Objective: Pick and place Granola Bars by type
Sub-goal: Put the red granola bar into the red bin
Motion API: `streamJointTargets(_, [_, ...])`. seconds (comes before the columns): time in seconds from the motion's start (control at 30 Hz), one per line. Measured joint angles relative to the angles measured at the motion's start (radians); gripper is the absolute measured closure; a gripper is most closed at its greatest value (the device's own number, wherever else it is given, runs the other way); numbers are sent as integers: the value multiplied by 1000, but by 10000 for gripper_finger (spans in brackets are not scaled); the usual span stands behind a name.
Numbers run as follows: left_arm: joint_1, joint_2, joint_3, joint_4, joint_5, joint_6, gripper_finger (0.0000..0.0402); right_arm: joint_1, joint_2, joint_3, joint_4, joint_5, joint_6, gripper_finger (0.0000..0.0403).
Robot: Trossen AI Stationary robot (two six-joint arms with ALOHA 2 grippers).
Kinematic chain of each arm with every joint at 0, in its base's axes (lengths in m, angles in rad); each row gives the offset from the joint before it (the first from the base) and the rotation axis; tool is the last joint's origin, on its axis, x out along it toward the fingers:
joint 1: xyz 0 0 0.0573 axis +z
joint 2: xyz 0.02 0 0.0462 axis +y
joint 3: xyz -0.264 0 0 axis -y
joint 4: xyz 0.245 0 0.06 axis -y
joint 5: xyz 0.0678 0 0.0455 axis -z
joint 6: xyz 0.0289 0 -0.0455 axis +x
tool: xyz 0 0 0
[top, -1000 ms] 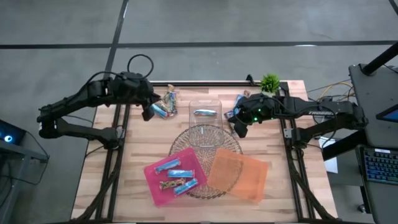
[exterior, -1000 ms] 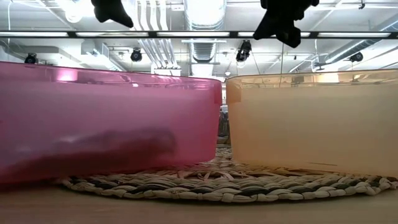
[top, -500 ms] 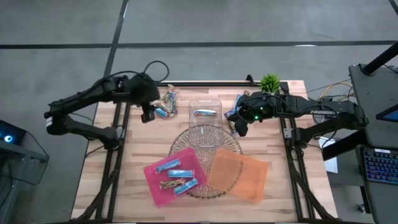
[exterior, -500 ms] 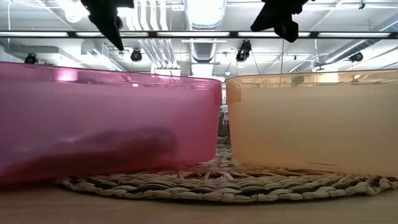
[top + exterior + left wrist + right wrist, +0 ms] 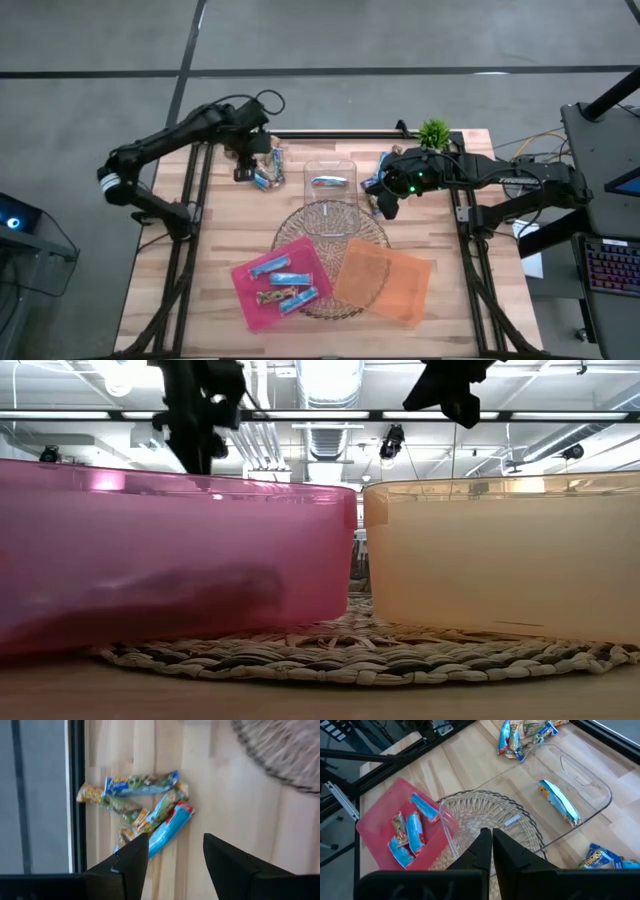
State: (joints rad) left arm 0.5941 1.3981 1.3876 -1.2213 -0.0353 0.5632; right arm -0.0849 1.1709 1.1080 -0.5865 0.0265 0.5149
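- I see the granola bars in four places. A loose heap of them (image 5: 268, 168) lies on the wooden worktop (image 5: 220, 240) at its far left, just left of the clear plastic box (image 5: 330, 180); in my left wrist view this heap (image 5: 142, 810) shows light blue wrappers mixed with tan ones, overlapping each other.
- One light blue bar (image 5: 329, 181) lies alone inside the clear box; my right wrist view shows it (image 5: 559, 802) flat on the box floor.
- Four or so bars (image 5: 282, 282), mostly blue with one tan, lie in the pink tray (image 5: 246, 300), which sits partly on the round woven mat (image 5: 330, 222) at the near side.
- A few more bars (image 5: 378, 178) lie to the right of the clear box, partly covered by the right arm.
- My left gripper (image 5: 243, 166) hangs over the left heap with its jaws standing apart and nothing between them; the heap shows past the fingers (image 5: 131, 860) in the wrist view.
- My right gripper (image 5: 385, 207) hovers just right of the box, over the edge of the mat, its jaws pressed together and empty (image 5: 487, 842).
- The orange tray (image 5: 385, 285) sits beside the pink one, overlapping the mat, with no bars in it.
- A small green plant (image 5: 434, 132) stands at the far right edge of the worktop.
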Motion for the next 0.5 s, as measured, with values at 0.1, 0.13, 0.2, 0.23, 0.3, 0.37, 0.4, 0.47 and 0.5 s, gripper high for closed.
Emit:
streamJointTargets(0.1, [30,59,-1,0,0,17,229,0,0,0,0,0,-5,394])
streamJointTargets(0.13, [33,78,-1,0,0,26,229,0,0,0,0,0,-7,394])
streamJointTargets(0.2, [34,110,-1,0,0,43,229,0,0,0,0,0,-19,394])
streamJointTargets(0.23, [34,125,-1,1,0,49,229,0,0,0,0,0,-23,394])
streamJointTargets(0.3, [34,155,-1,1,1,55,229,0,0,0,0,-1,-32,394])
streamJointTargets(0.37, [34,181,-1,1,2,41,229,0,0,-1,0,-1,-43,394])
streamJointTargets(0.4, [35,192,-4,0,3,31,229,0,0,-1,0,-1,-46,394])
streamJointTargets(0.47, [36,199,-21,1,9,21,229,0,0,-1,0,-2,-48,394])
streamJointTargets(0.5, [36,198,-35,2,20,19,229,0,0,-1,0,-2,-52,394])
